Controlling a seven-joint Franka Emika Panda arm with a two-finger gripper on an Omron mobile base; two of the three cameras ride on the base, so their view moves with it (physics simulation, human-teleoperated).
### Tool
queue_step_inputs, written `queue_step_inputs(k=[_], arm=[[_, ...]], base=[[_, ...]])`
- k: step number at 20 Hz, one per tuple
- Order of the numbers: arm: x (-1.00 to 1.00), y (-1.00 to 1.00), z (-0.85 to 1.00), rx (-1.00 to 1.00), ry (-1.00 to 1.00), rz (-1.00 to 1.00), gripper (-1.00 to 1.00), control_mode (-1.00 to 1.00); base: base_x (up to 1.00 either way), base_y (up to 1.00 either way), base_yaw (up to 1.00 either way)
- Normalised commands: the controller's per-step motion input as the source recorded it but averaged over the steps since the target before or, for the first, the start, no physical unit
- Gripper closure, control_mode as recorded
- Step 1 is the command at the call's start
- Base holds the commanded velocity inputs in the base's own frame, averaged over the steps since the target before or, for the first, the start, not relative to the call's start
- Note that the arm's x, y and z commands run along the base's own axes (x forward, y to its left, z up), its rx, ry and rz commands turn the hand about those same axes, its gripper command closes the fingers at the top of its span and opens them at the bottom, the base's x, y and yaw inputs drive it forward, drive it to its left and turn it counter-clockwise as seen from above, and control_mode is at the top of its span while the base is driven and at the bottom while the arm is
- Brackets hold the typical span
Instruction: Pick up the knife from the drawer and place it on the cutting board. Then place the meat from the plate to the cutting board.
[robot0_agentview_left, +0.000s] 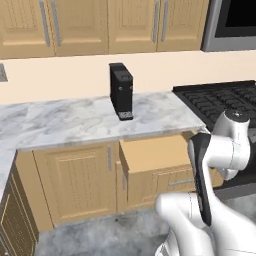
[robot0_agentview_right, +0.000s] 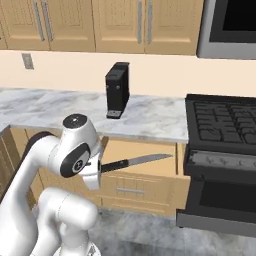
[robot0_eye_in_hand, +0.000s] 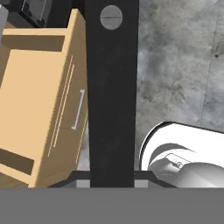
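- Marble tabletop (robot0_agentview_right: 150, 117) runs along the wall under light-wood cabinets, with a black stove (robot0_agentview_right: 225, 125) at its right end.
- On that tabletop, up and behind the fingers, stands a small black box-like appliance (robot0_agentview_right: 116, 90), upright and well apart from them.
- Down below, the drawer (robot0_agentview_left: 155, 152) is pulled out, and its inside looks bare from the left base camera.
- And the knife (robot0_agentview_right: 134, 162) is up in the air, in front of the open drawer, lying roughly level!
- Its grey blade points away from the fingers toward the stove, the dark handle at the hand.
- The fingers (robot0_eye_in_hand: 111, 181) are closed narrow on that handle; in the hand camera the dark handle (robot0_eye_in_hand: 111, 96) runs straight up from between them, a round screw near its far end.
- Beside the handle there, the drawer (robot0_eye_in_hand: 41, 100) shows its thin metal pull, with grey floor on the other side.
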Motion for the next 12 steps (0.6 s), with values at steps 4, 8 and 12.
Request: queue_step_inputs(k=[4,8,12], arm=[[0.00,0.00,0.00,0.00,0.00,0.00,1.00,1.00],[0.00,0.00,0.00,0.00,0.00,0.00,1.00,1.00],[0.00,0.00,0.00,0.00,0.00,0.00,1.00,1.00]], base=[[-0.16,0.20,0.30],[-0.05,0.50,0.42],[0.00,0.57,0.50]])
